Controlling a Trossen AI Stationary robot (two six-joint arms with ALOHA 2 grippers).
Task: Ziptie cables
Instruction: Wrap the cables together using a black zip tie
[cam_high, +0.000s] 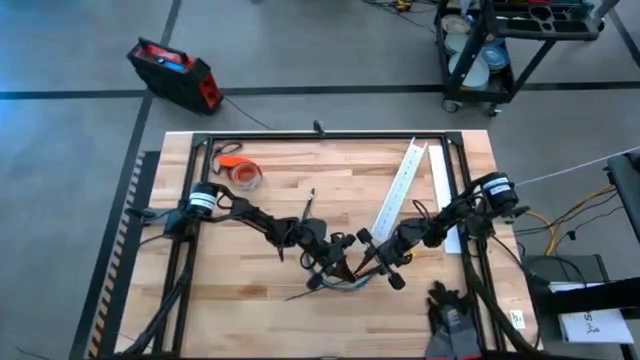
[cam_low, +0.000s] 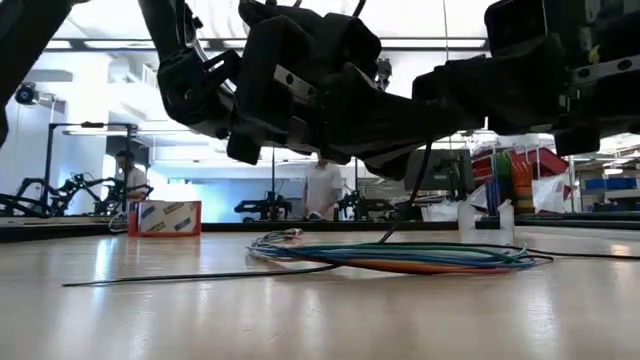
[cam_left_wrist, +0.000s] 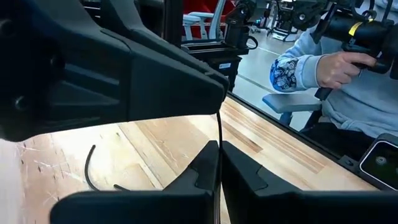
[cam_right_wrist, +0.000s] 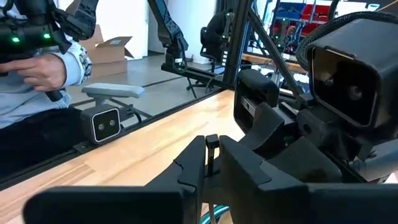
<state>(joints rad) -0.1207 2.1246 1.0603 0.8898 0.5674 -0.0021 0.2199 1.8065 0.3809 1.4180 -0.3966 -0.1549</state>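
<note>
Tools meeting over the cables (cam_low: 400, 257) near the front middle of the surface (cam_high: 260, 310).
Left tool (cam_left_wrist: 219, 163) is pinched shut on the ziptie (cam_left_wrist: 219, 127), a thin dark strip rising between its fingers; right tool (cam_right_wrist: 211, 163) looks clamped on a small dark piece, hard to identify. The arms hide most of the bundle from above.

The cables (cam_low: 400, 257) lie in stripes of green, blue, orange and dark, with the ziptie (cam_low: 200, 275) a thin black line beside them on the pale, light-wood table (cam_high: 260, 300). Both arms are black, each with a white band near the base. An orange tape roll (cam_high: 243, 173) and a white slotted channel (cam_high: 400, 190) rest farther back, and a red and black case (cam_high: 172, 72) sits on the grey floor.
</note>
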